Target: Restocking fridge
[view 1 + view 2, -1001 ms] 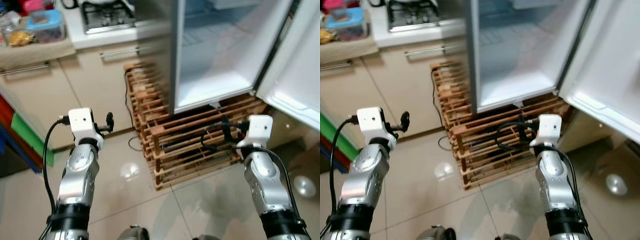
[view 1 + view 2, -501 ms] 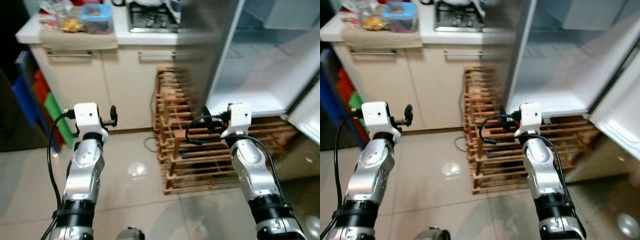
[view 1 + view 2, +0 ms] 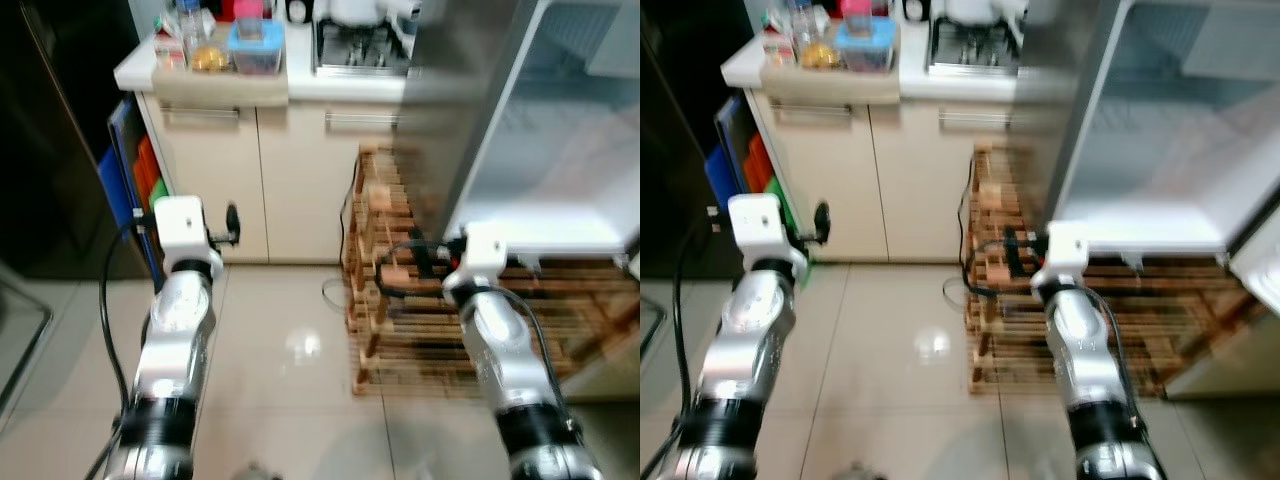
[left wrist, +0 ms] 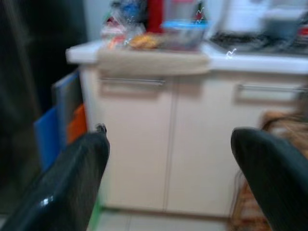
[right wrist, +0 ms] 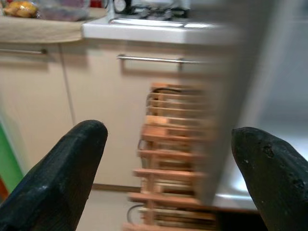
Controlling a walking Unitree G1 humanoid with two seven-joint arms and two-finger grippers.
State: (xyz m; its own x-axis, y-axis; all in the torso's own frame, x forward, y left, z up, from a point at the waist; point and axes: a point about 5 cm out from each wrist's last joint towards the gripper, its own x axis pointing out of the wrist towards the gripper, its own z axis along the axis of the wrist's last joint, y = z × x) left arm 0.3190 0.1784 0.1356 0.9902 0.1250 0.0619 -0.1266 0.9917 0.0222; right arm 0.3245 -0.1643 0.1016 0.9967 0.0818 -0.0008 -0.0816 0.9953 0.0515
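Your left gripper (image 4: 168, 159) and right gripper (image 5: 168, 159) both hang empty, fingers spread wide. The tall silver fridge (image 3: 1080, 110) stands open on a slatted wooden pallet (image 3: 1000, 290), just beside the cream kitchen cabinet (image 3: 855, 170) carrying a blue-lidded plastic container (image 3: 865, 42).

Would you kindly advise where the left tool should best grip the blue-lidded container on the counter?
Probably across its short sides, just under the blue-lidded container's lid, coming from the front edge of the counter; other items crowd its left side. The left tool is open and empty.
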